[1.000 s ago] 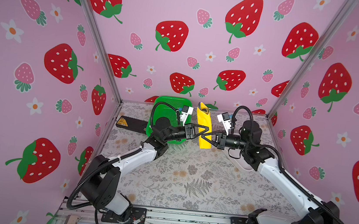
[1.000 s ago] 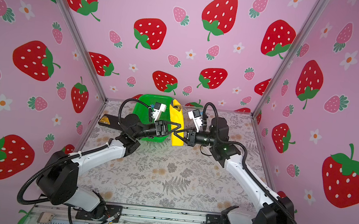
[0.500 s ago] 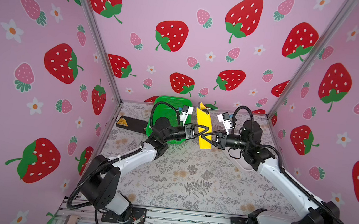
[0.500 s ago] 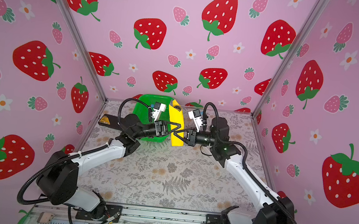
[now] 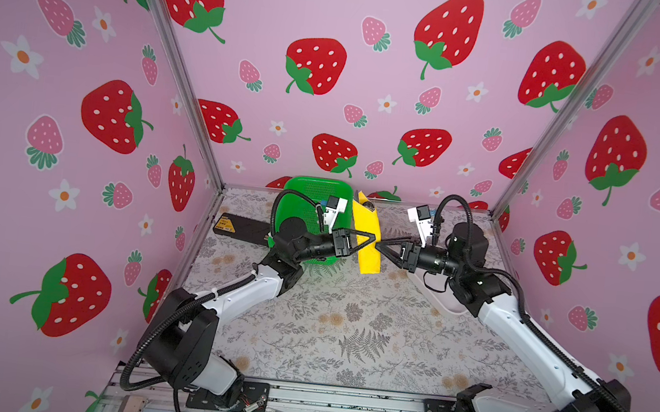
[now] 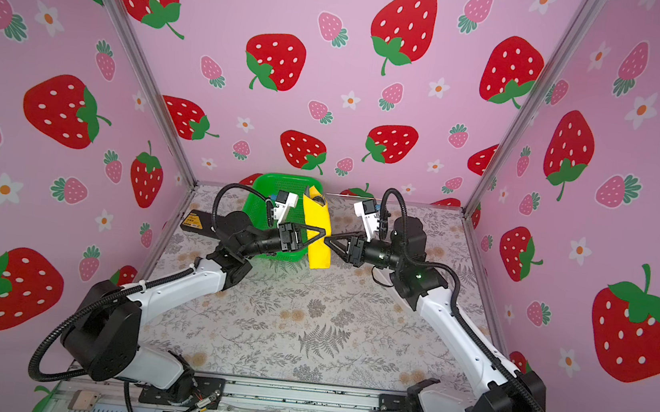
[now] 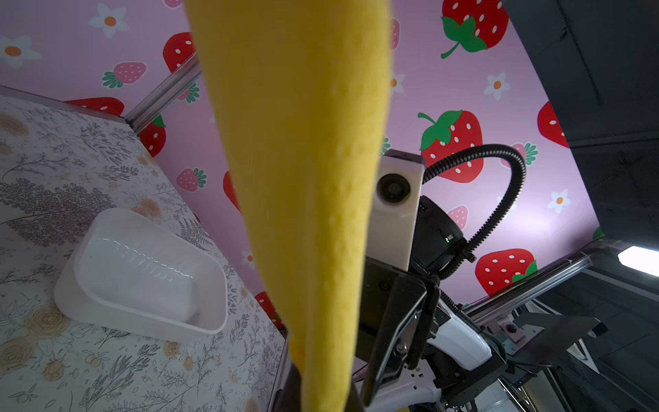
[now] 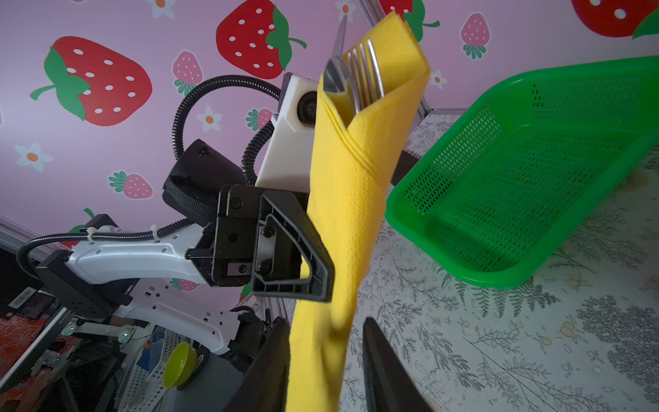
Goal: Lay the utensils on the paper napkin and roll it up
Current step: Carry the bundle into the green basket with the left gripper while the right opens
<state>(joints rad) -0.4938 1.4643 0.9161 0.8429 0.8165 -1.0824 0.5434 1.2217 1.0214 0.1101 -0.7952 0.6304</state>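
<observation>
The paper napkin [image 8: 346, 199], rolled round the utensils [image 8: 356, 78] and held clear of the worktop [image 8: 499, 339], looks soft, light and apt to unroll, so its middle is the hold: the jaws of the left gripper [image 8: 313, 257] pinch it there, while those of the right gripper [image 8: 324, 356] stand parted around it.

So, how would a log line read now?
left hand: gripping rolled napkin | right hand: open around it | fork, spoon: poking out one end

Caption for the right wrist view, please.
Left gripper holds the rolled yellow napkin, fork and spoon poking from one end, green basket behind.
</observation>
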